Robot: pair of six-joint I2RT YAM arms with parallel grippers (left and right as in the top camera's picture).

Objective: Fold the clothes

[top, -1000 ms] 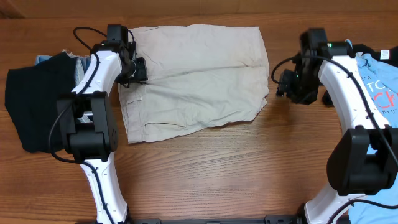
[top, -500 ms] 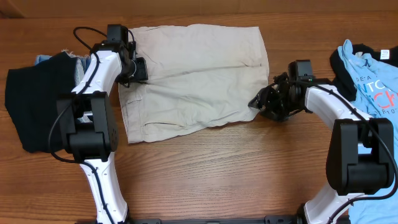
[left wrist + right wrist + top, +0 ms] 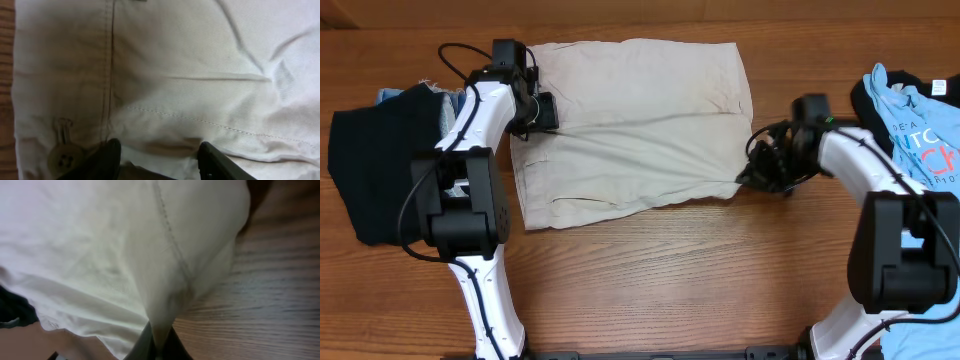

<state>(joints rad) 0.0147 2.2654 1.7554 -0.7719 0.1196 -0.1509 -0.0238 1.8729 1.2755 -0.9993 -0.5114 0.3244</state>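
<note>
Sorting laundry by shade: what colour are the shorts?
Pale beige khaki shorts, clearest in the overhead view.

Pale beige shorts (image 3: 635, 125); black garment (image 3: 375, 170); light blue shirt (image 3: 920, 120), perhaps red-lettered.

- Overhead view: bright, even, warm light. The wooden table (image 3: 650, 270) shows sharp grain, no glare, and only thin soft shadows under the arms.
- Left wrist view: softly lit and slightly blurred. The beige shorts (image 3: 200, 75) look brightest at upper right and dimmer toward lower left.
- Right wrist view: close and out of focus, with fabric nearly washed out at upper left.
</note>
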